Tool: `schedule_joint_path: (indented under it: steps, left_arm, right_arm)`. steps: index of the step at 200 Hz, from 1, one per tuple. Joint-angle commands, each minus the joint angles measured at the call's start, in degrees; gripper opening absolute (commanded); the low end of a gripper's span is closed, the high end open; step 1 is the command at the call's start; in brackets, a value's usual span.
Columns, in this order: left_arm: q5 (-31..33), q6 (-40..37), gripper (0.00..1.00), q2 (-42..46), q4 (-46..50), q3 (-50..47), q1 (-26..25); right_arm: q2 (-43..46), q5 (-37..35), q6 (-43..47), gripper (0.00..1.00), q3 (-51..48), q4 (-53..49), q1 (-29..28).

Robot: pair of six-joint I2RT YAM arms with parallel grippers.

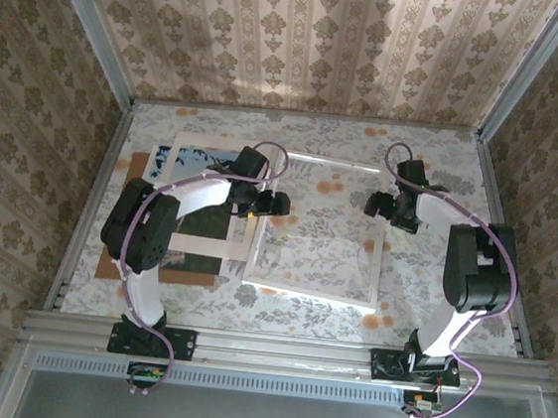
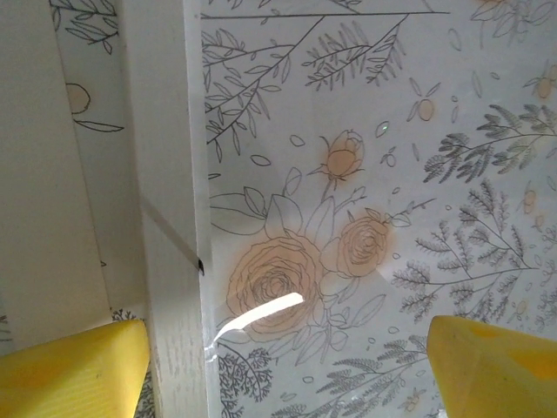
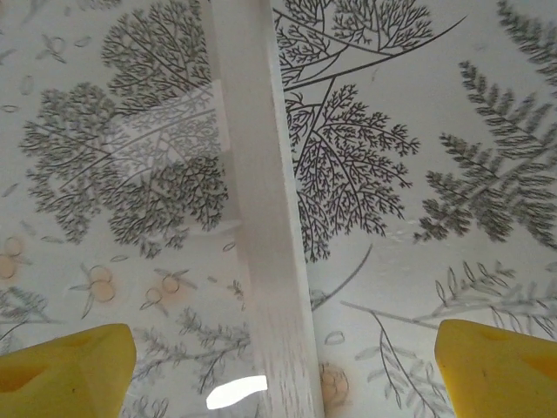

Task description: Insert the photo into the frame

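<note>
Grainy white wood frame (image 3: pixel 261 261), glossy clear pane (image 3: pixel 148 165)

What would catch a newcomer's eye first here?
A white frame with a see-through pane lies in the middle of the flower-patterned table. The left gripper and right gripper hang open over its left and right sides, yellow fingertips straddling its white edges. The photo lies left, partly under the left arm.

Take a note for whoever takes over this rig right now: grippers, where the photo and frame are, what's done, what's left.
Left gripper: open, empty, over the left edge of the frame.
Right gripper: open, empty, over its right edge.
The frame lies flat mid-table. The photo lies left of it, seen through the window of the white mat, partly under the left arm.
Done: nothing yet.
Left: move the photo into the frame.
</note>
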State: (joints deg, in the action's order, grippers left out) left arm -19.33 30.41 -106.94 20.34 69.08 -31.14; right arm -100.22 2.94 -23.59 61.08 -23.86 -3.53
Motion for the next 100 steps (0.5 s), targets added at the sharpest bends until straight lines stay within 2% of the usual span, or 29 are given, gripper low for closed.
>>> schedule_joint_path:
  steps: [1, 40, 100]
  left_arm:
    - [-1.3, 1.1, 0.85, -0.8, -1.2, -0.5, -0.1]
    - [-1.5, 1.4, 0.84, -1.2, -2.2, -1.4, -0.3]
    - [-5.0, 3.9, 0.83, -1.1, -4.6, -0.9, -2.3]
  right_arm:
    - [-3.2, 4.5, -2.5, 0.91, 1.7, 2.6, 0.5]
    - [-5.8, 7.3, -3.6, 0.89, 2.9, 4.7, 0.5]
    - [-9.1, 7.5, -2.9, 0.87, 9.3, 4.7, 2.0]
